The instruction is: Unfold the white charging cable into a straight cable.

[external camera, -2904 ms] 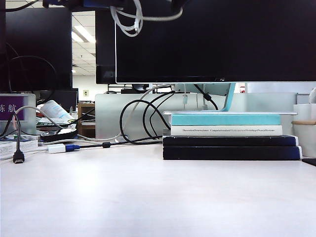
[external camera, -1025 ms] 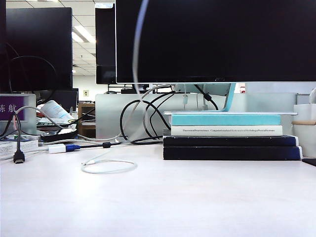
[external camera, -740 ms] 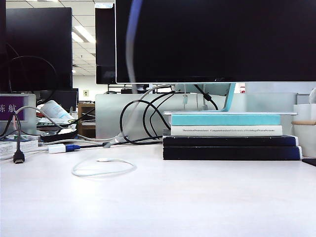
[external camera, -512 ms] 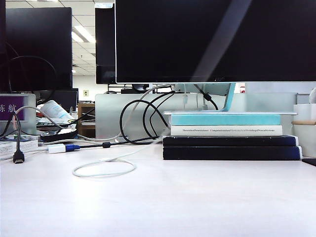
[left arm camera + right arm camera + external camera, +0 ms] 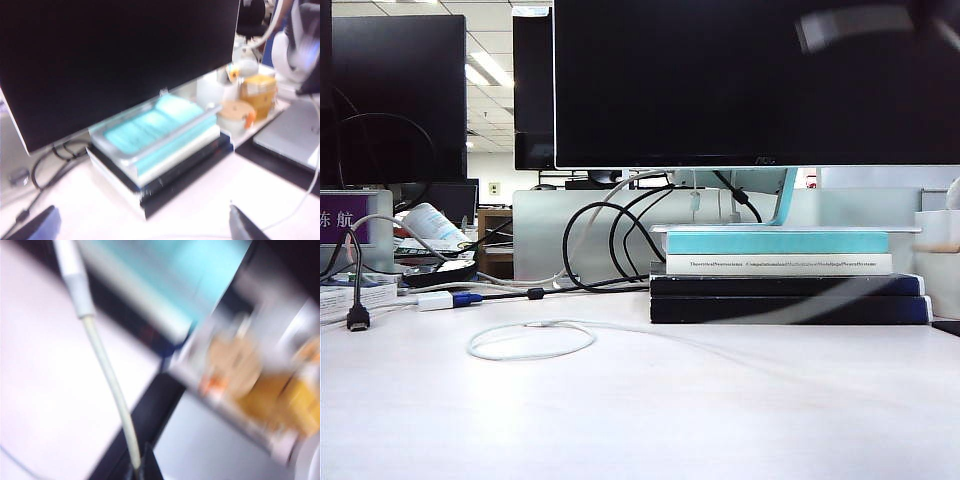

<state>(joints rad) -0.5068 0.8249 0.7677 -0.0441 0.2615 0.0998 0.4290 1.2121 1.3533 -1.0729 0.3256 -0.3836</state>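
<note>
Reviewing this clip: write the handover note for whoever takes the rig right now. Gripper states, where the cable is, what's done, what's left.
Left gripper: open, empty, above the table facing the book stack.
Right gripper: shut on the white charging cable, up on the right; that view is motion-blurred.
Cable: one end lies in a loop on the table, left of the book stack; the rest trails right as a faint blur towards the right gripper.
Done: one end gripped.
Left: open the loop, lay the cable straight.

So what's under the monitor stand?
A stack of books: teal on top, white-spined below, two dark ones on the table. Black cords loop behind it; what lies behind the stack is hidden.
</note>
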